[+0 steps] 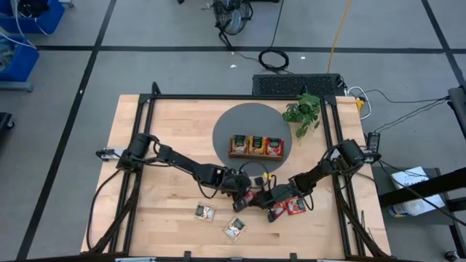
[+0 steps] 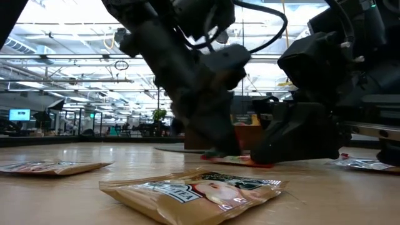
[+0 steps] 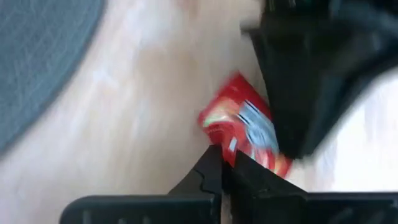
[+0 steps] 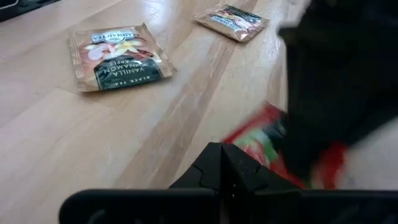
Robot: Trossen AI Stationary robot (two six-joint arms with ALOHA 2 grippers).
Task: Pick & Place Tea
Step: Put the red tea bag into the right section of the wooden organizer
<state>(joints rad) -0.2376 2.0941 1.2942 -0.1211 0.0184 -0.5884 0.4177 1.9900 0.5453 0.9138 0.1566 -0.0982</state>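
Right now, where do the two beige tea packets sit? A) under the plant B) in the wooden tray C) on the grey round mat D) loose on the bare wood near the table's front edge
D: in the high view both beige packets lie flat on the bare table, apart from the wooden tray on the grey mat.

Tray on mat; plant at the mat's right.

The floor is grey with dark lines crossing it. Blue bins stand in one corner, and black and yellow cables lie loose. Behind, long ceiling lights shine over a big open hall.
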